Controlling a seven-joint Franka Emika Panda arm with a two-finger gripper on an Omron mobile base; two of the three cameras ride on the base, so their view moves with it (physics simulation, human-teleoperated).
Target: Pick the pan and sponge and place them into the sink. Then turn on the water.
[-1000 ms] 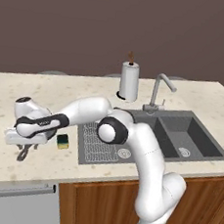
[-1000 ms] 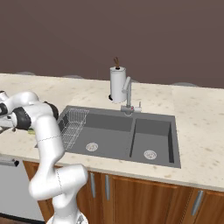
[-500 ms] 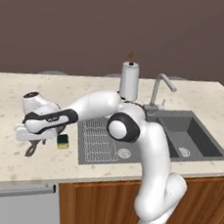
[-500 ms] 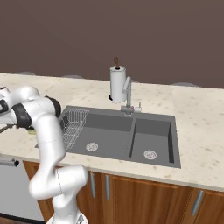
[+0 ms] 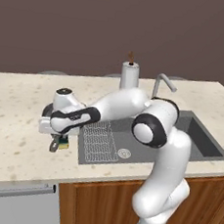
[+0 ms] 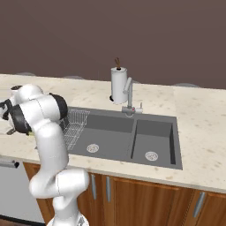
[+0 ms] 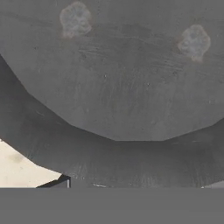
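Observation:
The dark grey pan (image 7: 113,70) lies close under the hand view, its inner floor and rim showing. My gripper (image 7: 135,183) is shut on that rim. In the left base view the hand (image 5: 53,129) covers most of the pan; a dark edge (image 5: 47,109) peeks out behind it, and the handle with its hole (image 5: 54,145) pokes out below. The yellow and green sponge (image 5: 64,142) lies on the counter just right of that handle, left of the sink (image 5: 199,138). The grey gooseneck faucet (image 5: 161,82) stands behind the sink, with no water running.
A white paper towel roll (image 5: 129,76) stands behind the sink next to the faucet. A wire rack (image 5: 98,139) stands in the left end of the sink's left basin. The sink (image 6: 106,132) has two basins with round drains. Beige counter (image 5: 11,147) stretches to the left.
The jaws have stayed shut on the pan. The hand has swung right toward the sink with the pan, so the handle now sits beside the sponge. The sponge has not moved.

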